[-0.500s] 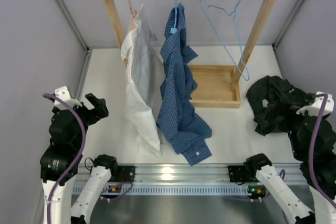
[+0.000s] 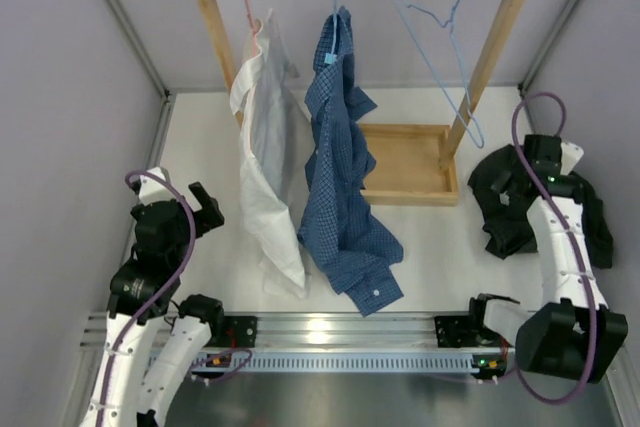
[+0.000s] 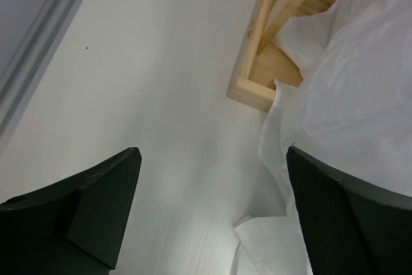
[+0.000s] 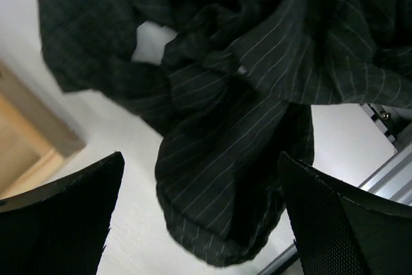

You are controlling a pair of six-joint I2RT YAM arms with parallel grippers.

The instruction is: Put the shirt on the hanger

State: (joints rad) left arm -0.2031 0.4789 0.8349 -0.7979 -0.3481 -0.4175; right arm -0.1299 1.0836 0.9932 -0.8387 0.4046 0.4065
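Beneath the right claw (image 4: 201, 159), the shirt (image 4: 257, 49) shows pinstripes.

Right gripper (image 4: 199, 156) now over the shirt (image 4: 270, 37); hanger (image 2: 437, 67) farther right; left gripper (image 2: 205, 209) farther inward.

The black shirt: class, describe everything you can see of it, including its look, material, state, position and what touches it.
The black shirt looks like dark woven cloth with thin pale pinstripes. It is crumpled into a loose heap of folds and is not on any hanger. It lies on the white table at the right side, just right of the wooden rack's base. A small white patch shows among the folds. The right gripper hangs open above it, not closed on the cloth.
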